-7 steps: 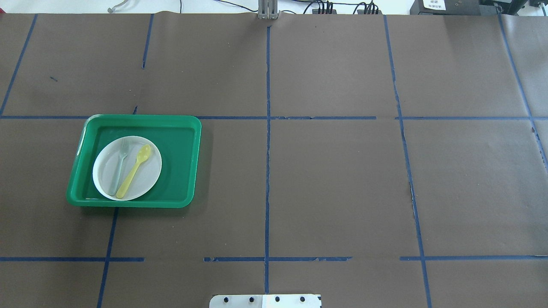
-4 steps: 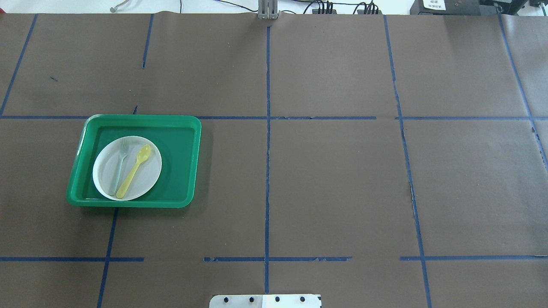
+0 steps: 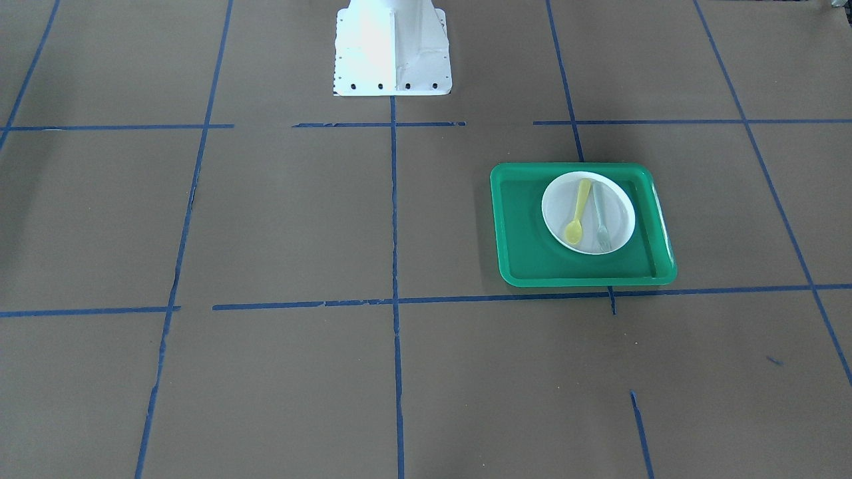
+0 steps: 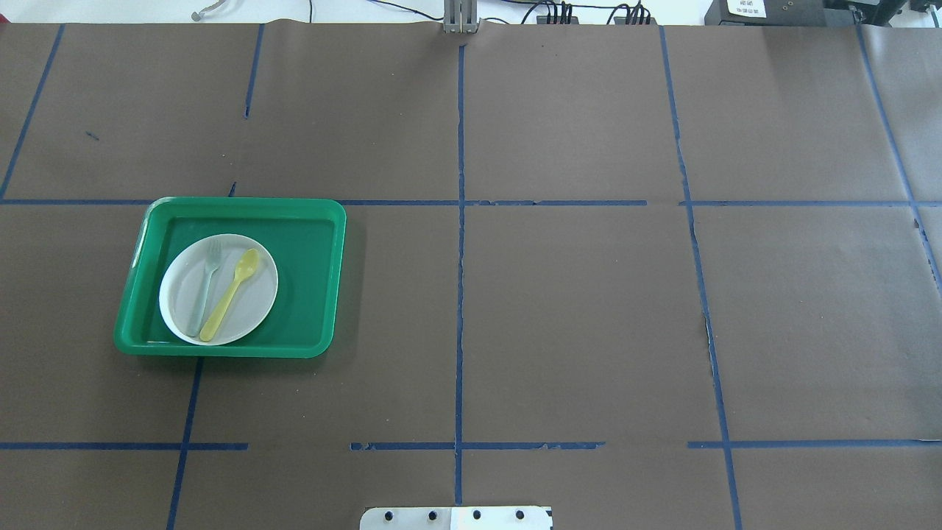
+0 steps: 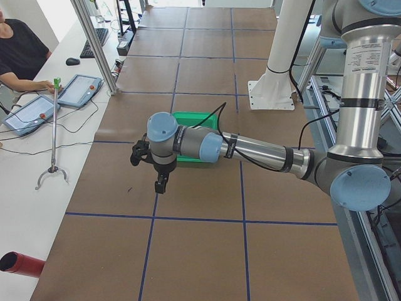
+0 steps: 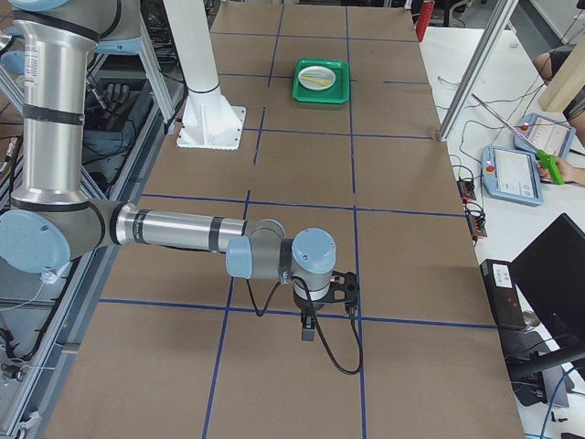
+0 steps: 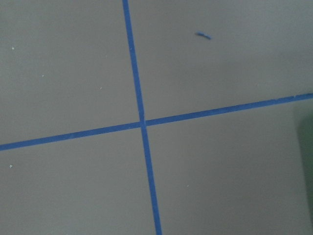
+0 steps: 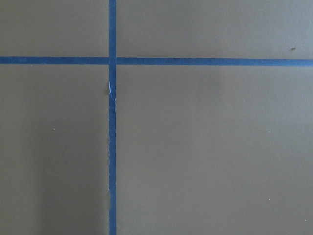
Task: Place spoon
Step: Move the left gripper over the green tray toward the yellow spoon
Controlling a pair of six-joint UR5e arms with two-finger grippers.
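Nothing on the bench is seen to have moved between the earlier overhead frames and the present one; tray, plate and cutlery are found in the same places.

The bench is covered with brown paper, which is divided into large squares by blue tape lines. A green tray is set on the robot's left half, its far rim close along one tape line. A white plate is held in the tray toward its left side. The spoon is laid on this plate, slanted, bowl toward the far side, with a pale fork just beside it on its left. A white base plate is fixed at the middle of the near edge.

Wide brown surface is left open to the right of the tray and beyond it. Cables and equipment are lined up past the far edge. Side tables with tablets and a seated operator are seen beyond that edge too.

The left arm's fingers are hung pointing down over the bench, in front of the tray in the left-end view. The right arm's fingers are hung above a tape line, well apart from the tray. Whether either pair is released or clenched cannot be told.
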